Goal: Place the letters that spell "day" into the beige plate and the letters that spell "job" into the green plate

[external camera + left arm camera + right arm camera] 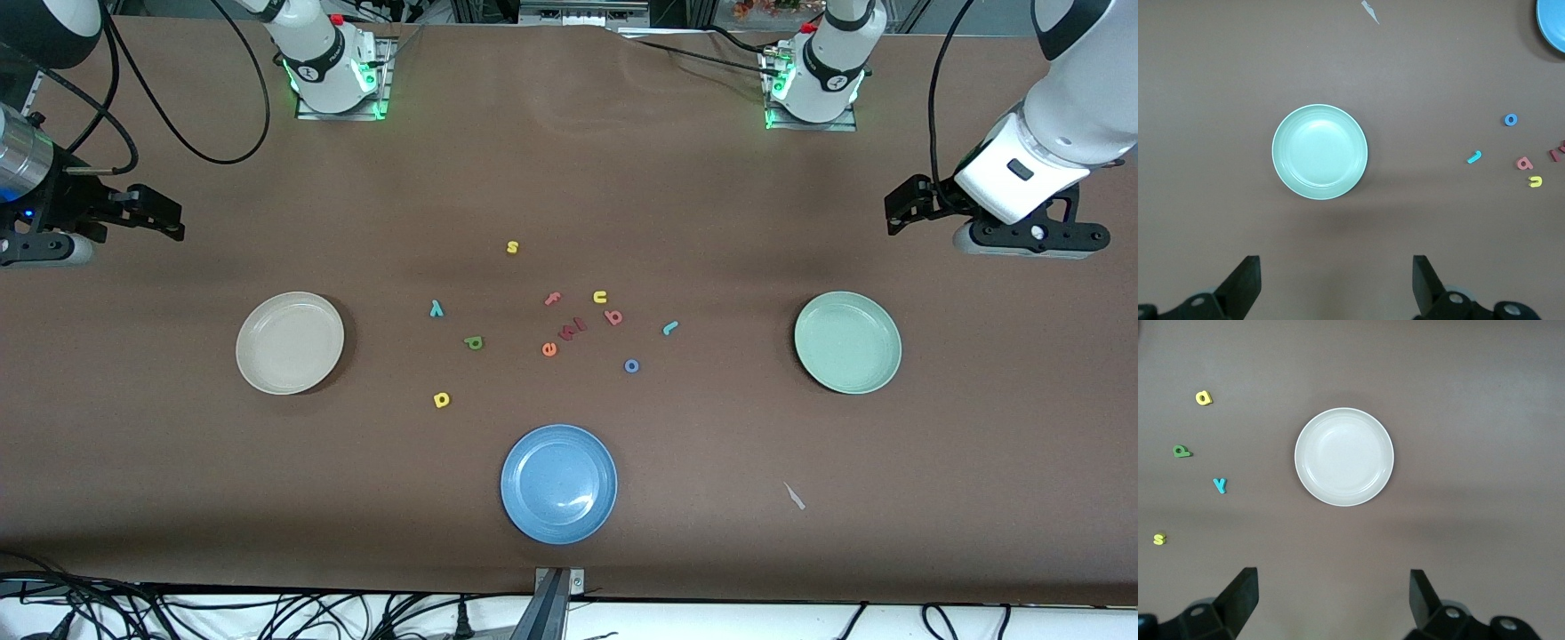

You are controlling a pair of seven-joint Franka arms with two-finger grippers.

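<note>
The beige plate point(290, 342) point(1344, 457) lies empty toward the right arm's end, the green plate point(847, 342) point(1319, 151) empty toward the left arm's end. Between them lie the teal "y" point(436, 308), green "d" point(473, 342) and yellow "a" point(441, 400), then the pinkish-red "b" point(613, 316), teal "j" point(670, 328) and blue "o" point(631, 365). My left gripper point(900, 209) point(1336, 263) hovers open over bare table beside the green plate. My right gripper point(169, 218) point(1333, 577) hovers open beside the beige plate. Neither holds anything.
A blue plate point(558, 483) sits empty nearest the front camera. Other letters lie among the task ones: yellow "s" point(512, 247), pink "f" point(553, 299), yellow "u" point(600, 297), orange "e" point(549, 349) and a dark red piece point(573, 329). A small pale scrap point(794, 496) lies near the front edge.
</note>
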